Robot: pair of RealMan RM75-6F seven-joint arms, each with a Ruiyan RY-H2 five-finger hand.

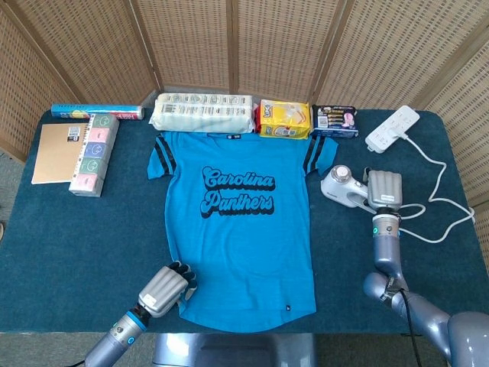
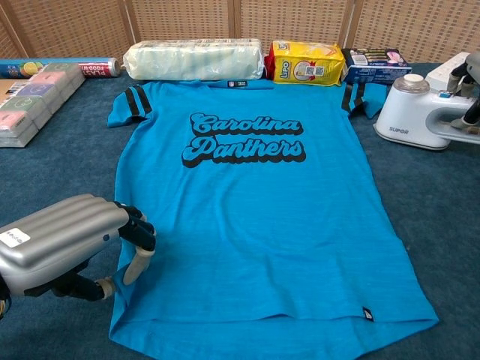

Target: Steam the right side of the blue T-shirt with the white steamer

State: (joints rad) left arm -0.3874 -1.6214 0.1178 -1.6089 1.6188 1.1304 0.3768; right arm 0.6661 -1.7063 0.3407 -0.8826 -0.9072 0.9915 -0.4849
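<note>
One blue T-shirt (image 1: 241,225), soft knit, flat on worktop (image 1: 69,237), dark carpet-like cover. One white steamer (image 1: 341,186), smooth plastic, rounded head, just right of shirt's right sleeve. Right hand (image 1: 383,189) clamped round steamer handle. Left hand (image 2: 71,244), fingers curled, presses shirt's lower left hem. One white power strip (image 1: 393,128), three packets behind collar.

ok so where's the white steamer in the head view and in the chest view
Head view: white steamer right of centre, beside the T-shirt's sleeve, held by the right hand.
Chest view: steamer at the upper right edge.
Shared landmark: the dark blue packet just behind it.
</note>
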